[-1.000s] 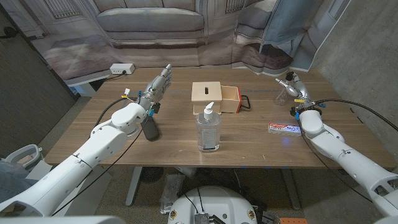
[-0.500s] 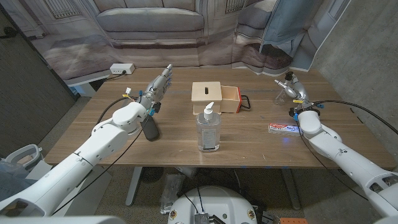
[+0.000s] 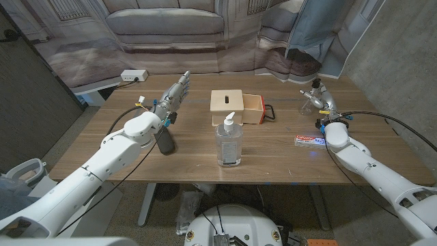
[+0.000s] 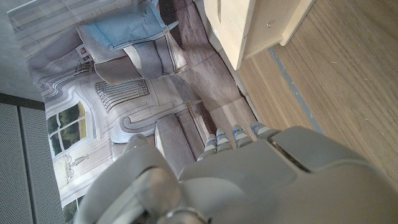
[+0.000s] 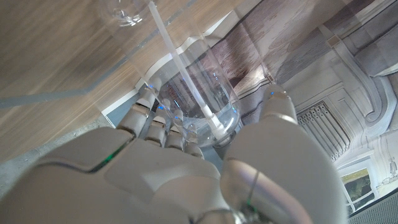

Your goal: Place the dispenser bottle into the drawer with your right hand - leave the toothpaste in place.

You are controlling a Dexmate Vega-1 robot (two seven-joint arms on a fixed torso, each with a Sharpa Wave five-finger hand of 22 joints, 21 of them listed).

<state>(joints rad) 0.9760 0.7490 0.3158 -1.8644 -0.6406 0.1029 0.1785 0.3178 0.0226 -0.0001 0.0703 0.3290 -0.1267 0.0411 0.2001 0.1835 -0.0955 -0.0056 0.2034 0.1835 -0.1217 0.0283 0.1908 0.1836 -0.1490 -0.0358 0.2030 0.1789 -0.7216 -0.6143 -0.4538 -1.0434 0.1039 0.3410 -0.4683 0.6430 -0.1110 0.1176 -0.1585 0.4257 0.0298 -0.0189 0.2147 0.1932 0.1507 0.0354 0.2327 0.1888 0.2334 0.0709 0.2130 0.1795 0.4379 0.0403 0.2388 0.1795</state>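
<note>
Since the earlier frames the right arm has drifted a little toward picture left, while the bottle and toothpaste have stayed put. The right hand, at the right of the head view, has its fingers around a clear glass flask. The left hand, upper left of centre, holds nothing, fingers stretched out. The dispenser bottle stands upright at centre, just below the wooden box with its drawer pulled open rightward. The toothpaste lies flat at right.
</note>
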